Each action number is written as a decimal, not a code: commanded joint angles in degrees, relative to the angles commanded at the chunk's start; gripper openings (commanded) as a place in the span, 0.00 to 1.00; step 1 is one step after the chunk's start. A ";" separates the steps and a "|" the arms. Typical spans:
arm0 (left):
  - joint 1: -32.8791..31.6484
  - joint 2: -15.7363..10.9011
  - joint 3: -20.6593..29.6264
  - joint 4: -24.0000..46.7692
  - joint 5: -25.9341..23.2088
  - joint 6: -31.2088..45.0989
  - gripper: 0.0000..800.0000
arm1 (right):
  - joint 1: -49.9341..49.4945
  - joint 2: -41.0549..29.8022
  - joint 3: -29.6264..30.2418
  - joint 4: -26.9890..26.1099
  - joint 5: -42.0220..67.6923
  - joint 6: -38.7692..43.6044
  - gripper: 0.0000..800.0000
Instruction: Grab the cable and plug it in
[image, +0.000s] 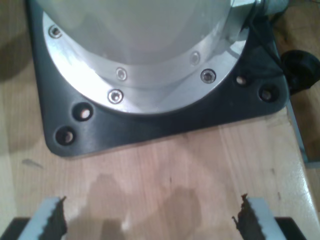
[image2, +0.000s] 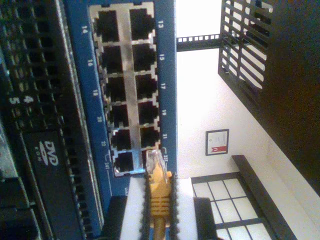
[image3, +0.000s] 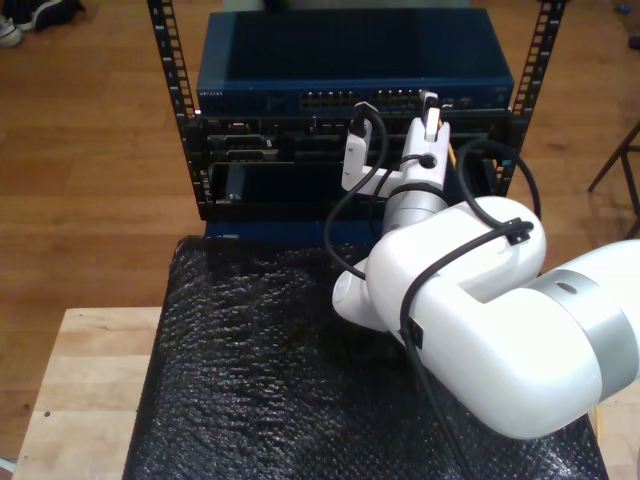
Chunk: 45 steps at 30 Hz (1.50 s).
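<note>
- The cable (image2: 159, 192), yellow-orange, sits low in the middle of the second wrist view, clamped in my second claw (image2: 159, 220), its clear plug (image2: 154, 161) touching the blue switch (image2: 167, 75) at the end port pair.
- Risk, as I judge it: the plug looks slightly off the port opening; pushing could jam it on the frame or bend it.
- My first claw (image: 150, 217) hangs spread apart, holding nothing, above the wooden tabletop (image: 170, 165) near an arm base (image: 165, 127).

Light wood table (image3: 80, 380) is carrying a black bubble-wrap sheet (image3: 250, 380) covering most of its top, bare wood showing at exterior view's left. In the first wrist view a dark arm base plate (image: 150, 125) is sitting directly on the wood.
</note>
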<state>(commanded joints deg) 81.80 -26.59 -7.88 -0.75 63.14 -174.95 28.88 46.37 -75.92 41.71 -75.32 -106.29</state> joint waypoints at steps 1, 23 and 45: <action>0.00 0.00 0.00 0.00 0.00 0.00 1.00 | 0.00 0.00 0.00 0.00 0.00 0.00 0.00; 0.00 0.00 0.00 0.00 0.00 0.00 1.00 | -0.09 0.62 -1.32 -0.09 0.26 0.00 0.00; 0.00 0.00 0.00 0.00 0.00 0.00 1.00 | -0.53 0.79 -0.79 -0.18 0.35 0.09 0.00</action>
<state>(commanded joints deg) 81.80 -26.59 -7.88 -0.75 63.14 -174.95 28.35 47.16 -76.71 41.54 -74.97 -106.20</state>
